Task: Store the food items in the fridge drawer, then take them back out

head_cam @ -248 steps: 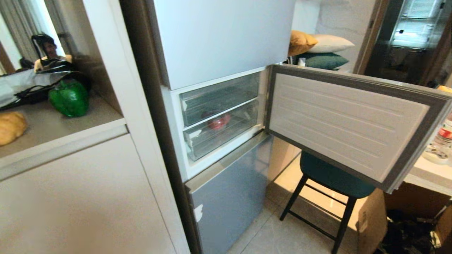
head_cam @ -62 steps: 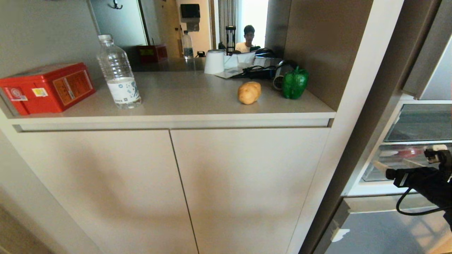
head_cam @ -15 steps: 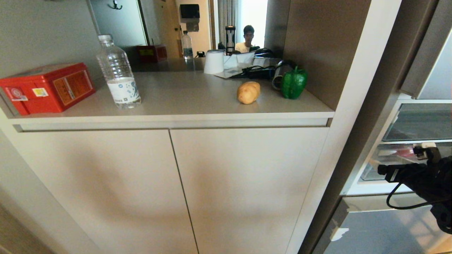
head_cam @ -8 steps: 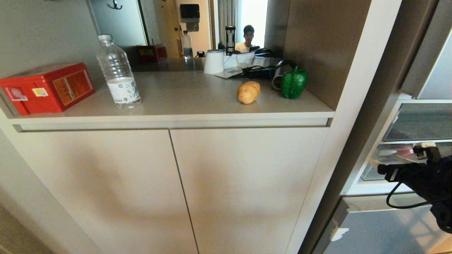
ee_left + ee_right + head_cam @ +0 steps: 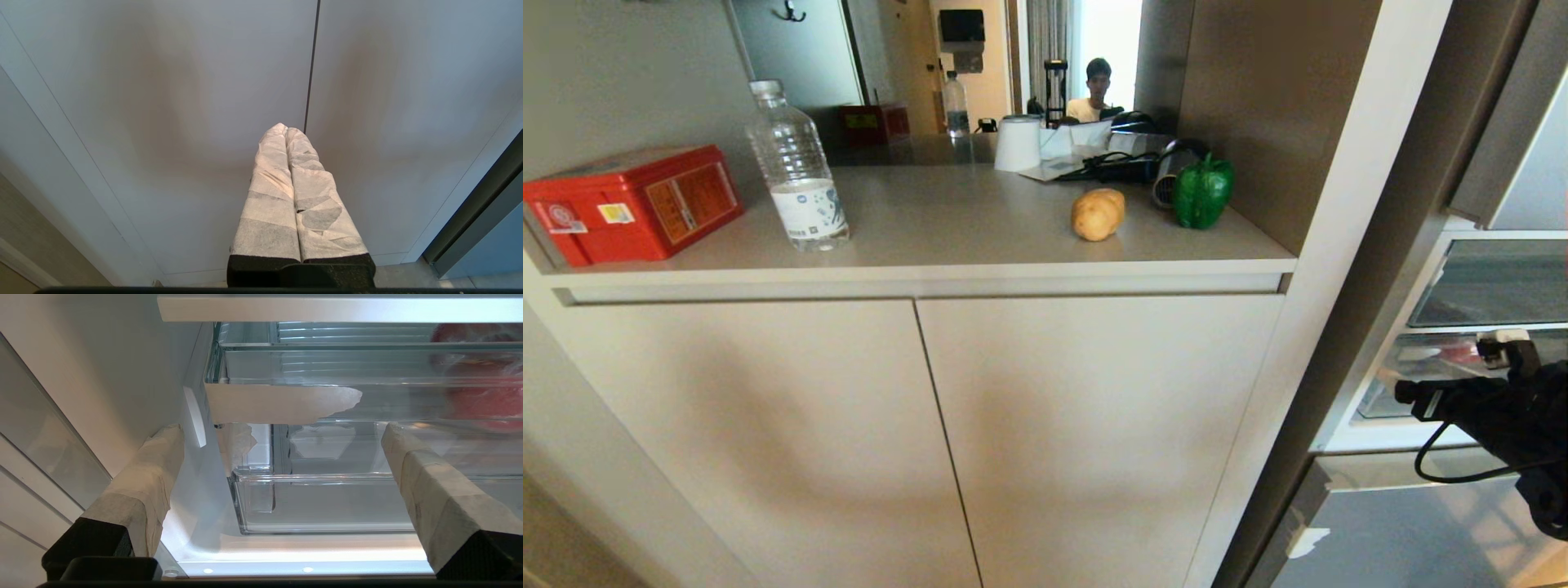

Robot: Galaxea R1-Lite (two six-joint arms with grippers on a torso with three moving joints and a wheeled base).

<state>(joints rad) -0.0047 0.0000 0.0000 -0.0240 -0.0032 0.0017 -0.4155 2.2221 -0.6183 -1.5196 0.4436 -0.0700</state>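
On the counter [image 5: 947,220], going from the left, a red box [image 5: 633,204] sits at the far end, with a clear bottle [image 5: 796,167] standing upright just beside it. Well apart from these, nearer the counter's right end, the potato [image 5: 1098,214] lies on the bare top, and the pepper [image 5: 1202,192] stands stem up just to its right, close to the brown side wall; the two are near each other but not touching. Behind them lie a white cup [image 5: 1018,143] and a tangle of dark cables [image 5: 1119,167], and a seated person [image 5: 1094,86] shows in the mirror at the back. Below the counter, the left gripper [image 5: 285,130] hangs before the cabinet doors [image 5: 931,425], its taped fingers pressed together and holding nothing. At the right edge the right gripper [image 5: 282,430] reaches into the open fridge, fingers spread as wide as they go, empty, level with the front of the drawer [image 5: 327,502], whose clear front stands between the two fingers without either touching it. A red item [image 5: 482,375] lies in that drawer
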